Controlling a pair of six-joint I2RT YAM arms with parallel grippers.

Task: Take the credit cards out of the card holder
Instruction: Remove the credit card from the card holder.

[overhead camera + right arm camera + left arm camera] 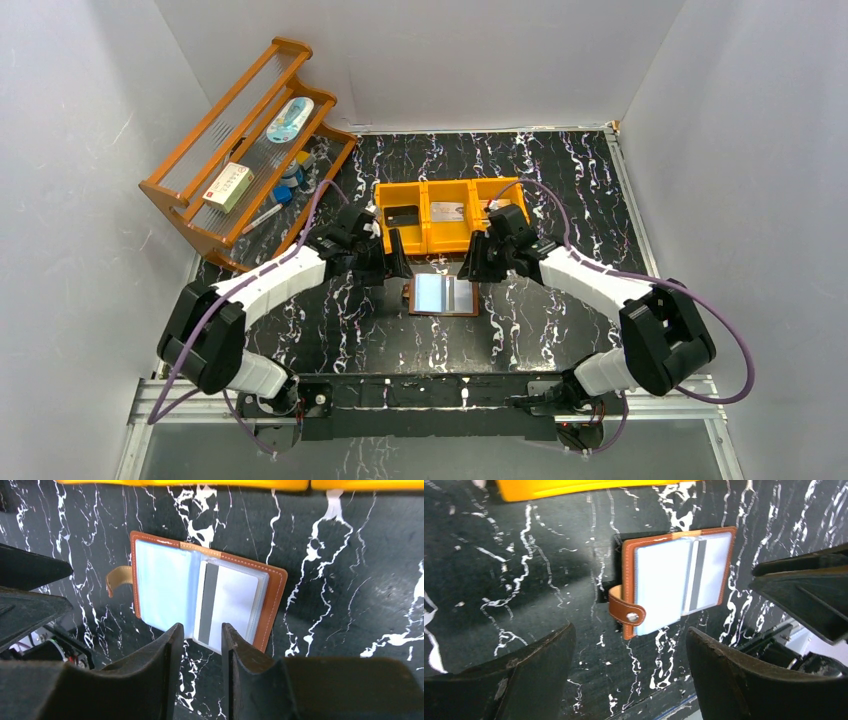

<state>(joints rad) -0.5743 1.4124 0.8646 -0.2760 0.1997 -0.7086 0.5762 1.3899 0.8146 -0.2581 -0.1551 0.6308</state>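
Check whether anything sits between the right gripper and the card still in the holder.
Nothing visible does. The right gripper hangs at the near edge of the striped card, jaws narrowly apart and empty. The card is still tucked inside the open card holder.

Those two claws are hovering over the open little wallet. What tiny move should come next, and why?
Probably the right gripper should dip and pinch the near edge of the striped card in the right-hand pocket of the card holder. Its fingers stand apart, empty, just over that edge, and the left gripper hangs wide open over the strap side, able to steady it.
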